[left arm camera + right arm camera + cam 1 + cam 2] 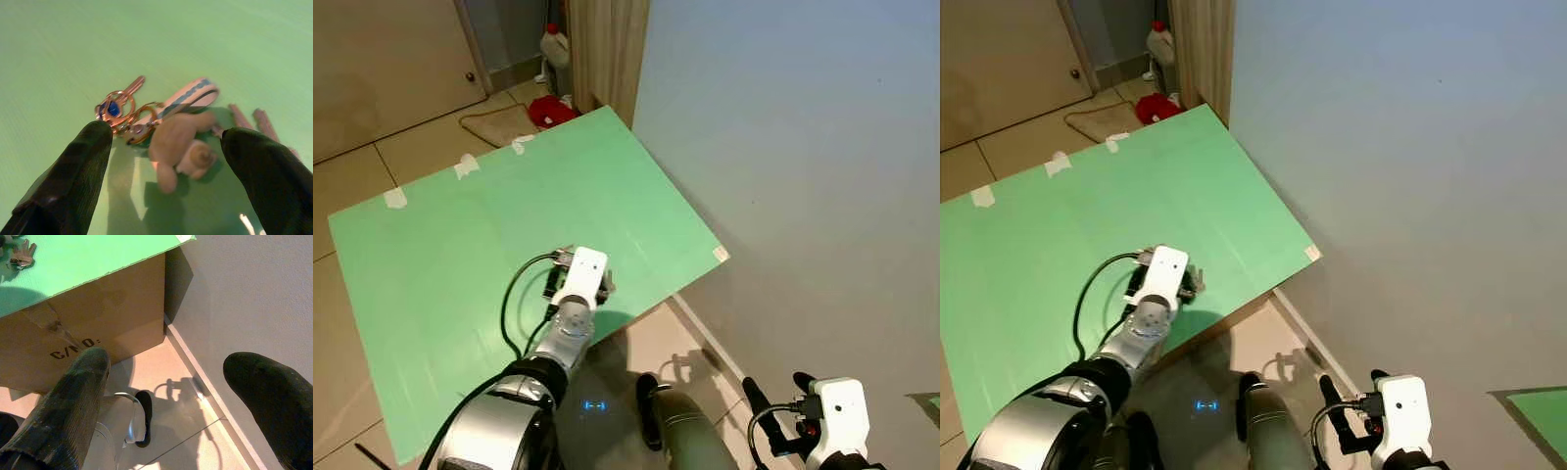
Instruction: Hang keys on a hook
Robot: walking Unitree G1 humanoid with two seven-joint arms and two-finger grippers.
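The key bunch lies on the green sheet. It has gold rings, a blue fob, a striped strap and a small beige bear charm. My left gripper hangs open just over the bunch, one black finger on each side of it, touching nothing. In the eye views the left wrist sits above the sheet's near right part. My right gripper is open and holds nothing, low beside the wall at the lower right. The keys also appear from there.
The green sheet covers a cardboard box that stands against a grey wall. Beyond the box are a door, a white bottle, a red cloth and a mat. Tiled floor runs between box and wall.
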